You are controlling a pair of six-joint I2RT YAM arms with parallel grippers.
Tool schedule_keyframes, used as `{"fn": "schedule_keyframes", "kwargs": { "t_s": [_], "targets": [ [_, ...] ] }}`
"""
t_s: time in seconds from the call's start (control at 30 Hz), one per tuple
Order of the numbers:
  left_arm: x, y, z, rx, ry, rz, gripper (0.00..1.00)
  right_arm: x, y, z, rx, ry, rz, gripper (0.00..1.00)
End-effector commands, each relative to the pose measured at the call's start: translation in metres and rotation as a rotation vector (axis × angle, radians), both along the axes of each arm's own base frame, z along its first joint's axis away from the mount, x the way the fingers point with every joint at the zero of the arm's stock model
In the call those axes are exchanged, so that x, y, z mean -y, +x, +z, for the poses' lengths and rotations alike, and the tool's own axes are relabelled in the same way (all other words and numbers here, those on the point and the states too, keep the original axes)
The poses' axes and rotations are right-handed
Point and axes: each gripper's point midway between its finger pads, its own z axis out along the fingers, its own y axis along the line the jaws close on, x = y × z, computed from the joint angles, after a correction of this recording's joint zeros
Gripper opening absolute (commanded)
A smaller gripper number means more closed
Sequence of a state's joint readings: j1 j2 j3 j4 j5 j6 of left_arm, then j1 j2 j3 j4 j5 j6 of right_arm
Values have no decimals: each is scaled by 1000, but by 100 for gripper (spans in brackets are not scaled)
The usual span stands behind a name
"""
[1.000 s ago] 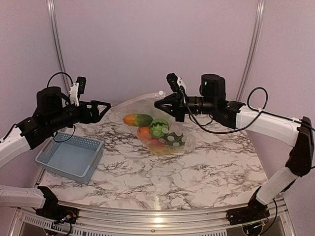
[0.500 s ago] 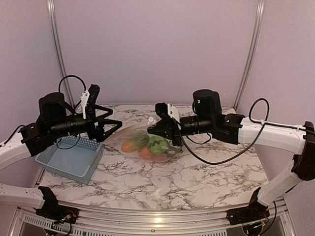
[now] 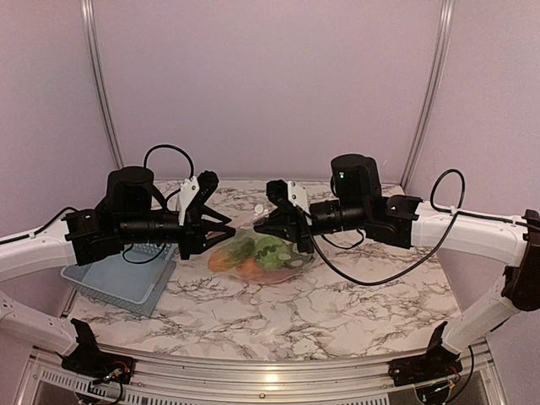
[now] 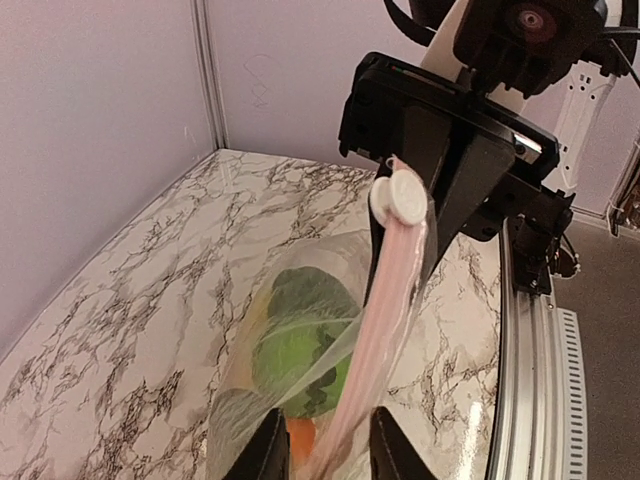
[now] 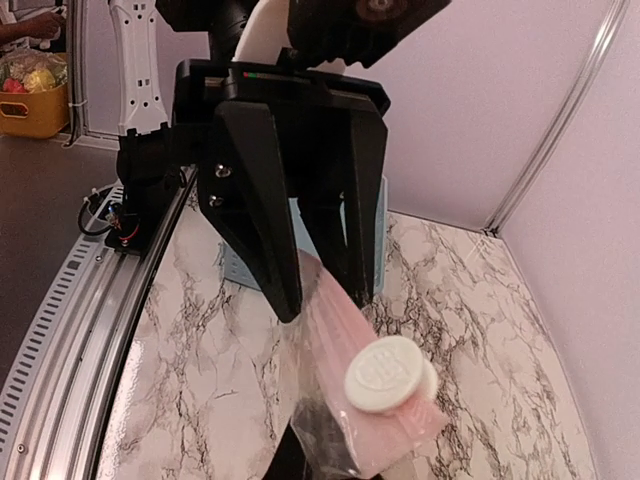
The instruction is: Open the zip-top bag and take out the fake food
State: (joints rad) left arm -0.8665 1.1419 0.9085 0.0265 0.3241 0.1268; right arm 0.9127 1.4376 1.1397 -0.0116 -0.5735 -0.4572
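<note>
The zip-top bag [image 3: 250,245] hangs just above the marble table between my two grippers, clear and crinkly. Its pink zip strip [image 4: 385,300] carries a white round slider [image 5: 385,374]. Fake food lies bunched in the bottom: a green piece [image 3: 268,251], an orange one [image 3: 248,267] and a yellowish one. My right gripper [image 3: 265,224] is shut on the strip's end by the slider. My left gripper [image 4: 325,455] straddles the other end of the strip. Its fingers [image 4: 265,455] stand narrow but still apart, with a gap showing.
A light blue slatted basket [image 3: 118,283] stands on the table's left side, under the left arm. Lilac walls with metal rails close in the back. The table's metal rim [image 4: 525,350] runs along the near edge.
The right arm has lowered the bag and brought it toward the centre. The left arm has swung right to the strip, and its jaws have narrowed from wide open.
</note>
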Motion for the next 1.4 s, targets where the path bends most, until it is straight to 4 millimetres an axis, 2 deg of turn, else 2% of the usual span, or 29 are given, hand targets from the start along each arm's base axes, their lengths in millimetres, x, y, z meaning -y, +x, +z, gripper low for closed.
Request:
{"fn": "schedule_keyframes", "kwargs": {
  "t_s": [0.0,0.07,0.13,0.17,0.27,0.3,0.43,0.6,0.83,1.37],
  "targets": [
    [8,1,13,52,-8,-4,19,5,-9,17,28,26,14,4],
    [8,1,11,61,-1,-3,6,5,-9,17,24,25,15,5],
    [6,2,10,78,1,12,0,5,-9,17,14,26,14,9],
    [3,3,14,98,-13,29,0,5,-9,18,7,28,10,14],
    [-7,5,20,152,-38,72,0,5,-8,21,-15,30,-1,44],
    [-10,6,22,169,-40,89,0,6,-8,23,-22,32,-5,49],
    [-20,6,30,223,-58,117,0,8,-8,36,-36,58,-9,51],
    [-19,4,26,231,-45,103,0,5,4,51,-79,98,-55,51],
    [-17,4,23,244,-25,102,0,-5,13,54,-129,88,-62,47],
    [-16,4,21,256,-4,108,2,-10,21,56,-129,88,-89,4]
  ]
}}
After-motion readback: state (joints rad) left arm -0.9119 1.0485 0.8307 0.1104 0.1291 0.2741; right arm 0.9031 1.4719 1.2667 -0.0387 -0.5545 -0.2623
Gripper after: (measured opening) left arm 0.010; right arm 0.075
